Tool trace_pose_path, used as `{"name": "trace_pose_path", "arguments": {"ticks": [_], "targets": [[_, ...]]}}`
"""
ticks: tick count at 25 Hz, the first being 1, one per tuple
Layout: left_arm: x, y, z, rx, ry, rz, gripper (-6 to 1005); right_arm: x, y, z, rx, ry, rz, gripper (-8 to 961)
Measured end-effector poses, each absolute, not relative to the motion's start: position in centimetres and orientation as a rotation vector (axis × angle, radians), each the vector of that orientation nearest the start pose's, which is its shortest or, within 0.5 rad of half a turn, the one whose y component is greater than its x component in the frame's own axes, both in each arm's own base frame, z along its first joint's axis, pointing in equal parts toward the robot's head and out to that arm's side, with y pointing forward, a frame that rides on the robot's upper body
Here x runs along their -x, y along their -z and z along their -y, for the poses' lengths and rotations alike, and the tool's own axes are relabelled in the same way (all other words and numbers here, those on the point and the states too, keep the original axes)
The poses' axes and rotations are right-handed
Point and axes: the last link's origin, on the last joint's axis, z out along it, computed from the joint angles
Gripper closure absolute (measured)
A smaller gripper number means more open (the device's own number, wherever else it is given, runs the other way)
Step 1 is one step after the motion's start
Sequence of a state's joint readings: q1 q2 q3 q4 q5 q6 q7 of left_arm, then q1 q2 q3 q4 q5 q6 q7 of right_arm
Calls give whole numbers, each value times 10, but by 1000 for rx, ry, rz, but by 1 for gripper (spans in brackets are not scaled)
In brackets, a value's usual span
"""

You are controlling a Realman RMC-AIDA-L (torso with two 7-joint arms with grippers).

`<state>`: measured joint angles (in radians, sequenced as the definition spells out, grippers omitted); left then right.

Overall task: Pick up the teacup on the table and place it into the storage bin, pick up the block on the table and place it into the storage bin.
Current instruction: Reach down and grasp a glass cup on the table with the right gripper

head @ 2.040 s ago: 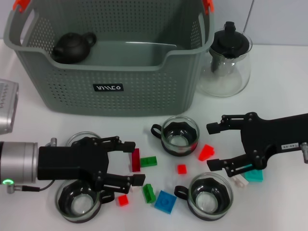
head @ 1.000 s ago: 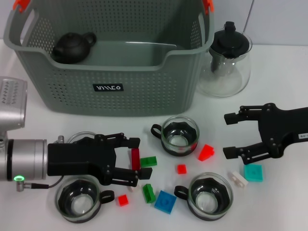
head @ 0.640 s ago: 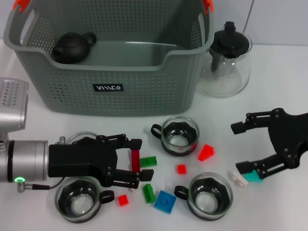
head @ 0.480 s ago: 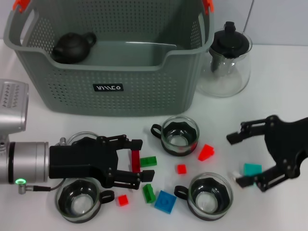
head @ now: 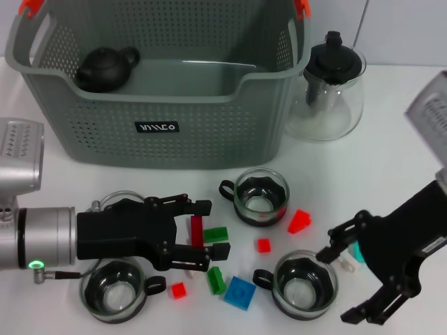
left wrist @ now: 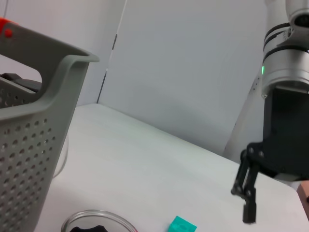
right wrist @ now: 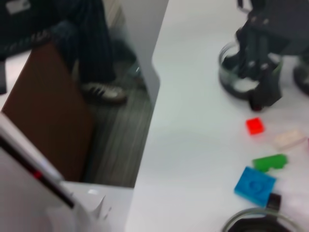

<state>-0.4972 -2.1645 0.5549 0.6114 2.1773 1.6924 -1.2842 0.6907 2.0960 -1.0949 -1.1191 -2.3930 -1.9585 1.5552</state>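
The bin (head: pixel 160 105) is shown at the table's (head: pixel 391 153) rear, with a dark teapot (head: pixel 106 68) inside. A glass teapot (head: pixel 327 87) is seen to its right. Four glass teacups (head: pixel 260 197) and scattered blocks lie in front. A dark-red block (head: pixel 197 232) lies below the open left gripper (head: pixel 198 234), left of the nearest teacup. The right gripper (head: pixel 349 283), fingers spread, is held just right of another teacup (head: pixel 304 285), over a teal block (head: pixel 358 251)
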Motion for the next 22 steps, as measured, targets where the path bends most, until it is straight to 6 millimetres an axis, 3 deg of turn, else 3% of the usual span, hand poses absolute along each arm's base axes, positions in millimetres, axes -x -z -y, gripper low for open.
{"name": "trace_pose_path", "arguments": {"ticks": [9,14,22], "targets": [[267,37,-281,2822,823,693,78,-170,26,-311,3384,491,131,46],[269,37,-281,2812,816,696,78,-169,45,-310,3350,596,191,164],[269,37,-281,2810,815,699,78,-167,68,-305,3307,718,277,163]]}}
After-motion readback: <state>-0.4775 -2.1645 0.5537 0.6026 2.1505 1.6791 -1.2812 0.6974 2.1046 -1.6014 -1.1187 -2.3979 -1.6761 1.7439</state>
